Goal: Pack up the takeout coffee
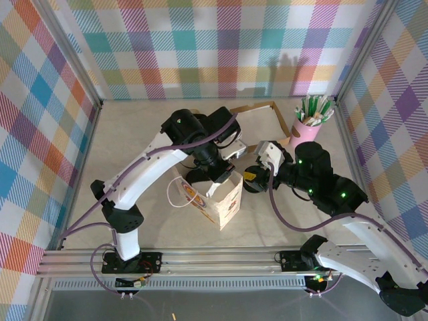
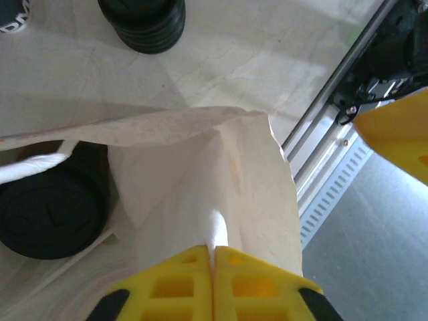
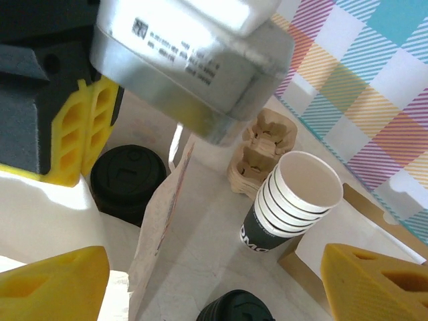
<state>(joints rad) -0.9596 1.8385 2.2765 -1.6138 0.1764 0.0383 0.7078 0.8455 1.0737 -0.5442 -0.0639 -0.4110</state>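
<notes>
I see white shells, black joints and a purple cable [image 1: 200,143] on my left arm [image 1: 144,172] beside the paper bag [image 1: 224,200]. Its fingers [image 2: 174,291] are yellow.

**mugwatch:** Quick tally: one paper bag [image 1: 226,200] near the middle, one takeout coffee [image 2: 47,221] inside. One stack of black lids [image 2: 144,23], one stack of lidless cups [image 3: 294,200].

**beanie_k:** How many in that cup stack?

**mugwatch:** Around five rims, hard to call tbh. Also one pink holder [image 1: 306,132] far right, straws [image 1: 314,107] too many to count, one cardboard tray [image 1: 257,120], one pile of pulp carriers [image 3: 264,144].
</notes>
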